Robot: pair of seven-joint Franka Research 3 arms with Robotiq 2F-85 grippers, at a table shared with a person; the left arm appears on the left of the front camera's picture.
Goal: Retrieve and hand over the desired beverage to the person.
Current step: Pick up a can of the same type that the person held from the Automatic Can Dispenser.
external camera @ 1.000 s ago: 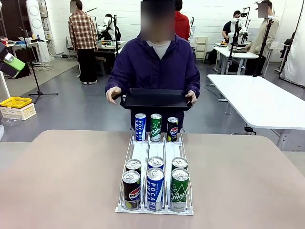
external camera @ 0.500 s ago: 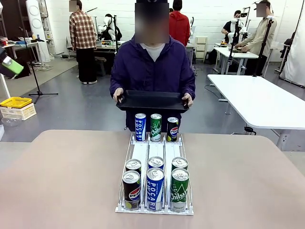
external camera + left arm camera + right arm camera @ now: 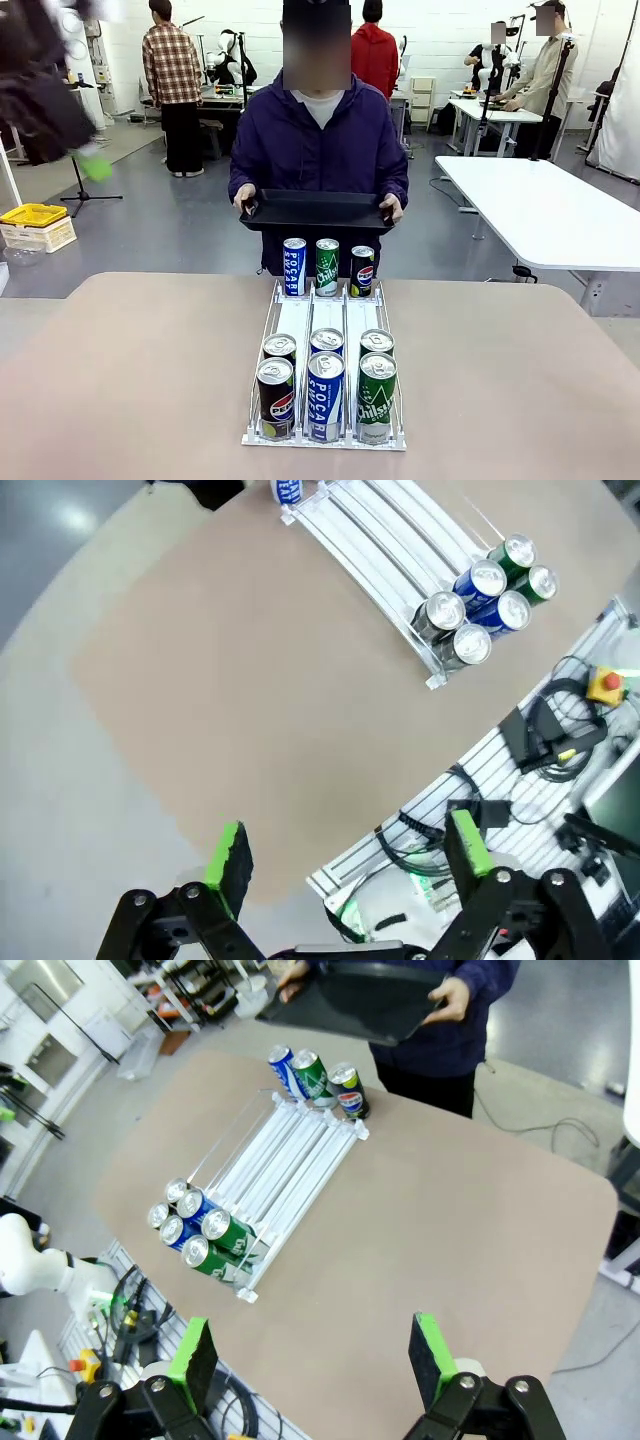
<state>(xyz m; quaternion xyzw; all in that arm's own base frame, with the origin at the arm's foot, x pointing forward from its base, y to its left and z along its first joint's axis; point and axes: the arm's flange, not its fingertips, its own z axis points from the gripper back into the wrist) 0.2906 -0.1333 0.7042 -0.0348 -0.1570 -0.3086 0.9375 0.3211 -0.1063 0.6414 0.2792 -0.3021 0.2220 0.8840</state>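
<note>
A white rack in the middle of the tan table holds several beverage cans. Blue Pocari, green Chilsung and Pepsi stand at its far end, and two more rows at the near end. Which can is wanted I cannot tell. The person in a dark purple jacket stands behind the table, both hands on a black tray. My left gripper hangs open high above the table's corner, far from the rack. My right gripper is open and empty, high over the near edge.
My left arm is a dark blur at the upper left. A white table stands at the right, a yellow crate on the floor at the left. Other people work in the background. Cables and a yellow stop-button box lie below the near edge.
My left arm has swung from the picture's left edge further into the upper left, blurred with motion. The person has shifted slightly left with the tray. The cans have not moved.
</note>
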